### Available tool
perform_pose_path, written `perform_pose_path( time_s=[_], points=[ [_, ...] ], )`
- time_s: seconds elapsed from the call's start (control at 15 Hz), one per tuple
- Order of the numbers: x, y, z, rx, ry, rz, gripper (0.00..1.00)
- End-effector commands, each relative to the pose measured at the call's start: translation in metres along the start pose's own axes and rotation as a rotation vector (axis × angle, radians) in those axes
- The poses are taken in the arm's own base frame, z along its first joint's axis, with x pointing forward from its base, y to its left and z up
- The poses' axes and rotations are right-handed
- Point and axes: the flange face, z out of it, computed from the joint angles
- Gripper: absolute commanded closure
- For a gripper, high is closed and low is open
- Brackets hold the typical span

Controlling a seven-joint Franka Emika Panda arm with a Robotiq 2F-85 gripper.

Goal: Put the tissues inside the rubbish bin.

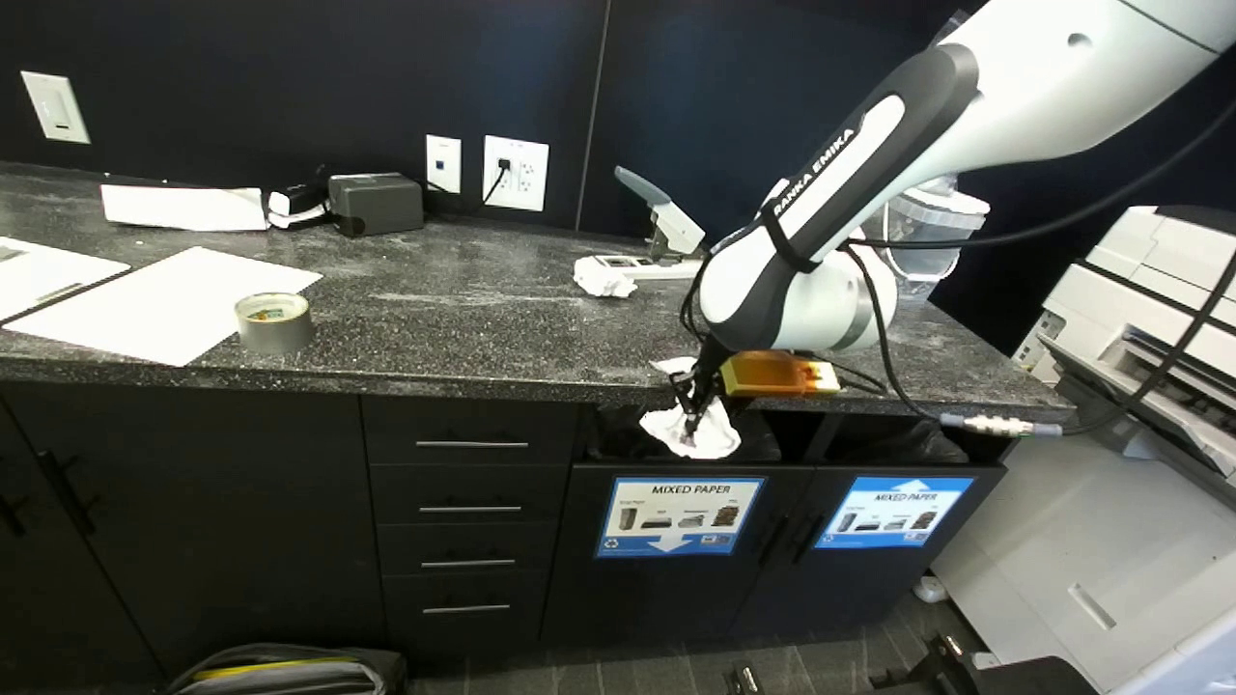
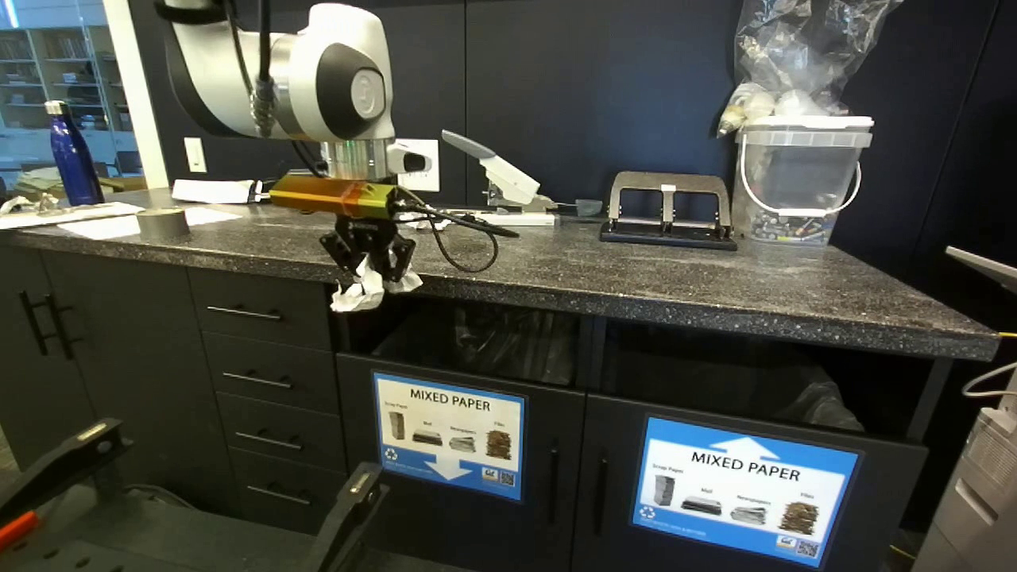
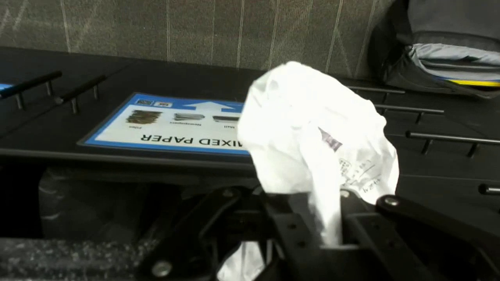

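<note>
Hanging below the gripper (image 3: 322, 200), pinched in its jaws: crumpled tissue (image 3: 312, 121)

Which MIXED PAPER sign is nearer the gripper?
The sign beside the drawer stack, its white arrow pointing down. The other sign sits farther from the gripper, its arrow pointing up.

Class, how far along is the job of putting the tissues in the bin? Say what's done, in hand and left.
Done: one tissue is off the counter, gripped by the pincer. In hand: delivery; it hangs near the bin, not yet inside. Left: drop it in, then fetch the second tissue, lying by the stapler. Whether the bin already holds any can't be seen.
</note>
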Motion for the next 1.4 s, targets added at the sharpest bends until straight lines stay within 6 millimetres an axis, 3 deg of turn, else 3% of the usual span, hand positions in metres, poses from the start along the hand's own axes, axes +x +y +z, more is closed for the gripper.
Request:
perform_pose_path(
  time_s=[0.0, 0.4, 0.8, 1.13, 1.33],
  points=[
    [-0.027, 0.011, 0.003, -0.006, 0.041, 0.023, 0.91],
    [-0.051, 0.039, 0.041, 0.007, 0.037, 0.051, 0.90],
    [-0.082, 0.074, 0.096, 0.049, 0.021, 0.092, 0.90],
    [-0.107, 0.101, 0.142, 0.066, 0.088, 0.092, 0.91],
    [-0.114, 0.109, 0.159, 0.060, 0.192, 0.063, 0.90]
  ],
)
